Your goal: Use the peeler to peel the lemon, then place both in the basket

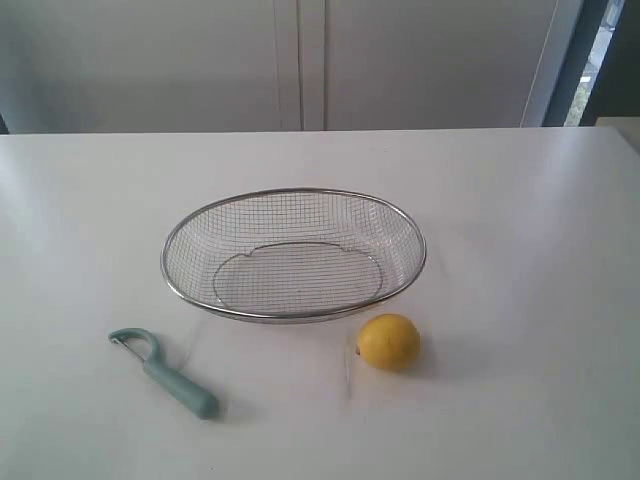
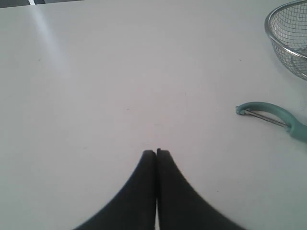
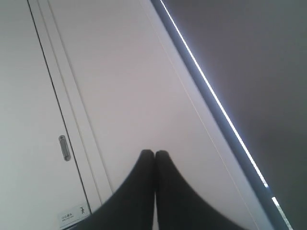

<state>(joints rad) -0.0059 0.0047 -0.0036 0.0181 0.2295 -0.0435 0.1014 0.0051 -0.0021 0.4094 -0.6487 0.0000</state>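
Nearest on the white table [image 1: 520,300] lies the peeler [image 1: 165,372], flat at the near left with its hooked head turned toward the far left. The lemon [image 1: 388,342] sits at the near right, just beside the near rim of the basket [image 1: 294,190], which stands in the middle behind both. Over the table to the left of the peeler, the left gripper [image 2: 156,152] has its 2 fingers pressed together and grasps nothing, and the right gripper [image 3: 154,152] is likewise clenched, facing a white door panel [image 3: 120,72].
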